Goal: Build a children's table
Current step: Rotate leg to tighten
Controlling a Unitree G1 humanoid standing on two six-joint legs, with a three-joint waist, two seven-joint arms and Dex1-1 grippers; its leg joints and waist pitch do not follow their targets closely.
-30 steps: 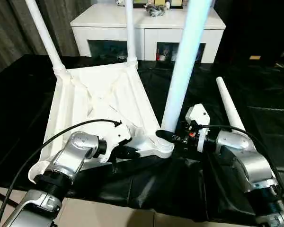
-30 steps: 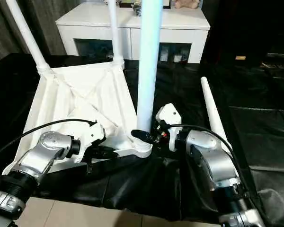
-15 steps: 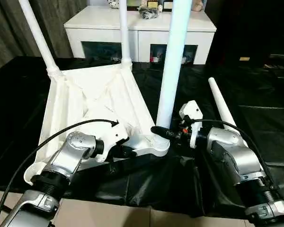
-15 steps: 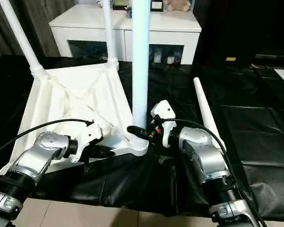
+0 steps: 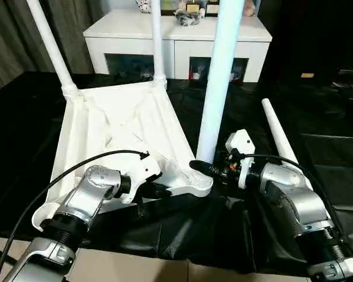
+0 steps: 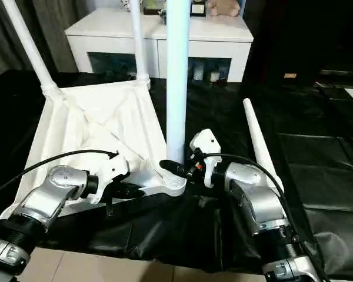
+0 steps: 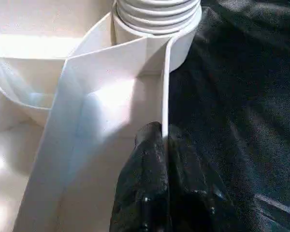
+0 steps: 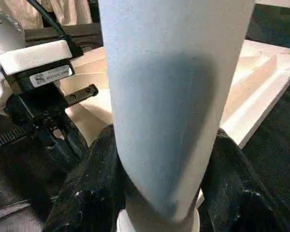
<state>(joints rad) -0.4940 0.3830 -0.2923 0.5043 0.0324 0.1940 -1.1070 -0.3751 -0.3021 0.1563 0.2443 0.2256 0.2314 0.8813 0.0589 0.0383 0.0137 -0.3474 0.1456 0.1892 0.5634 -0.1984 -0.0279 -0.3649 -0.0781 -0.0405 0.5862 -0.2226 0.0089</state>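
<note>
The left gripper (image 5: 156,189) pinches the rim of the upturned white plastic ribbed tabletop (image 5: 120,126), apparently to steady it, while beside it the right gripper (image 5: 201,168) clasps the long white tapered tubular leg (image 5: 219,82) standing upright in the near corner socket (image 5: 197,183).

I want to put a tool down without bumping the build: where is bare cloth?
Bare black cloth lies right of the loose leg, and left of the tabletop. The near corner socket is crowded: both grippers, left gripper and right gripper, work there.
</note>
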